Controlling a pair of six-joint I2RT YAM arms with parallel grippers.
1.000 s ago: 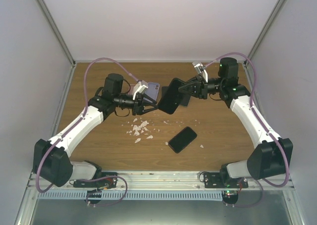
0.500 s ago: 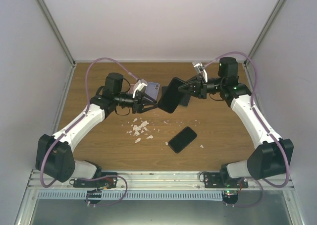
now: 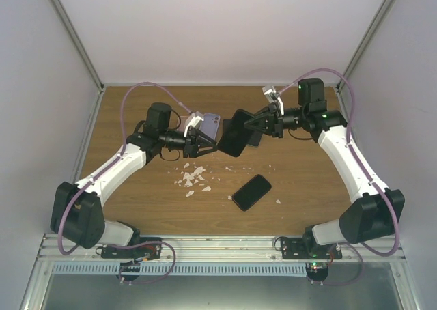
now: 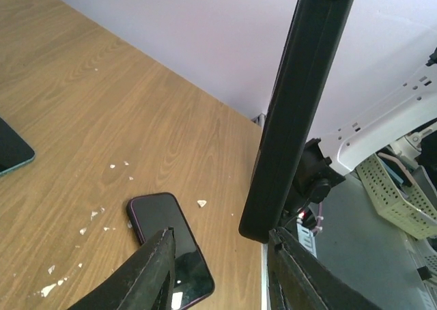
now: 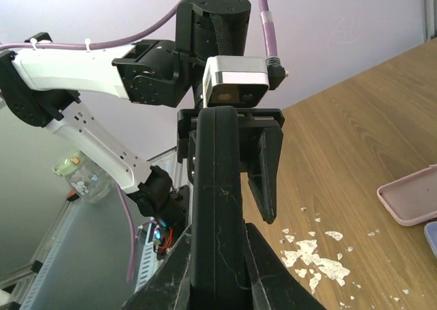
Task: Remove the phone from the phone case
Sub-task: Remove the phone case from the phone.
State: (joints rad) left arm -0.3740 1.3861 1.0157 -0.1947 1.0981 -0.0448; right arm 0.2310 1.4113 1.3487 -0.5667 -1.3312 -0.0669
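A black phone case hangs in the air over the middle of the table, and my right gripper is shut on its upper right end. In the right wrist view the case fills the gap between the fingers of that gripper. I see only its edge there, so the phone inside does not show. My left gripper stands open at the case's lower left corner. In the left wrist view that corner sits just above the right finger, inside the open gripper.
A dark phone with a purple rim lies flat on the wood table below the case. White crumbs lie scattered left of it. A lilac case and a dark slab lie further back.
The left arm has hardly moved, its gripper still at the case corner. The right arm has barely shifted, still holding the case.
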